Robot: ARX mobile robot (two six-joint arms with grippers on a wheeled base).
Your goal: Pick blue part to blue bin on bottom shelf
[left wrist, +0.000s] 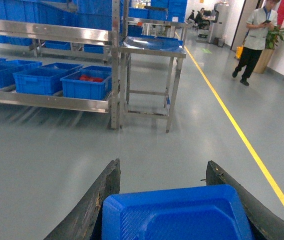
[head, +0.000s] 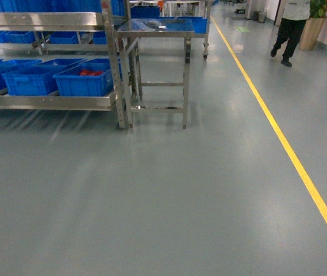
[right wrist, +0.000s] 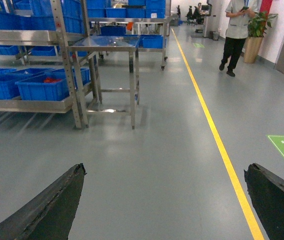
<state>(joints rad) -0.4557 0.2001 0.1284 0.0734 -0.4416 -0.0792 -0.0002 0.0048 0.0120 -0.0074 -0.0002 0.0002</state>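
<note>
Two claws: left gripper [left wrist: 164, 200] clamps a blue object; right gripper [right wrist: 164, 200] gapes empty; bottom shelf [head: 48, 102] sits upper left.

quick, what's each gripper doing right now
Left gripper: shut on a bright blue moulded plastic piece.
Right gripper: open, fingers wide apart, holding nothing.

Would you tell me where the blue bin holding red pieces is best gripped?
Probably the bin's front rim, approached from the aisle: that thick lip faces open floor, while a neighbouring bin crowds its left, the rack upright its right, and a shelf hangs overhead.
</note>
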